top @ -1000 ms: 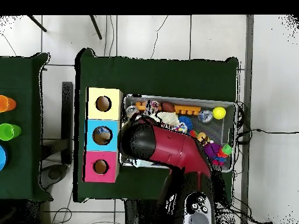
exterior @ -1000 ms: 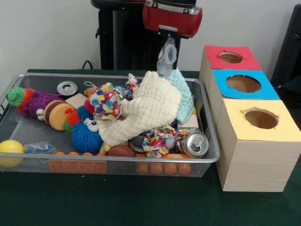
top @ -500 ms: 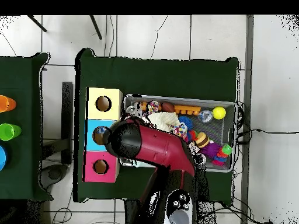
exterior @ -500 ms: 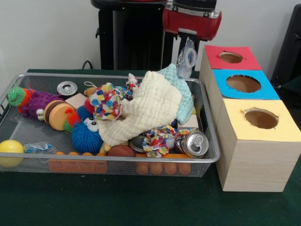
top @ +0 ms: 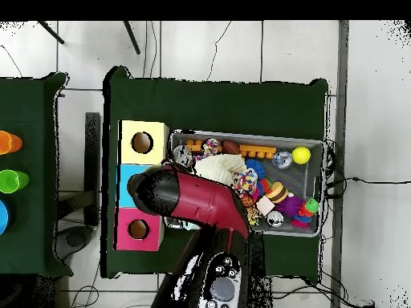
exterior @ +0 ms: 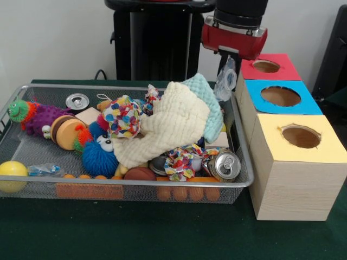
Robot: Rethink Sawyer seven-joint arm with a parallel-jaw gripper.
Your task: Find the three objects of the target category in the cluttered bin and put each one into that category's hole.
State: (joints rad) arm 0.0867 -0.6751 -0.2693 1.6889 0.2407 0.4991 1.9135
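A crumpled clear plastic item [exterior: 225, 81] is being held aloft by the gripper [exterior: 226, 60], whose jaws are closed on its upper end; it is hanging beside the wire-mesh bin's [exterior: 243, 162] far right corner, just next to the blue-topped box [exterior: 282, 96] and the red-topped box [exterior: 265, 65]. The plastic is being seen only from the front; in the overhead view the gripper and its load are being hidden under the red arm [top: 197, 200], which is covering the blue box and the bin's near edge.

All three wooden boxes, each with a round hole in a coloured top, are being shown from the front, the yellow-topped one [exterior: 299, 137] nearest the camera. In the bin, a cream waffle-weave cloth [exterior: 165, 127] is lying over a pale blue cloth [exterior: 209, 105], beside a confetti-print fabric ball [exterior: 122, 116], a spiky blue rubber ball [exterior: 100, 157], a fuzzy purple caterpillar toy [exterior: 35, 116] and a smooth yellow ball [exterior: 12, 174]. A dented silver can [exterior: 224, 165] is lying on its side at the front right, and a second can [exterior: 77, 101] is standing upright at the back left.
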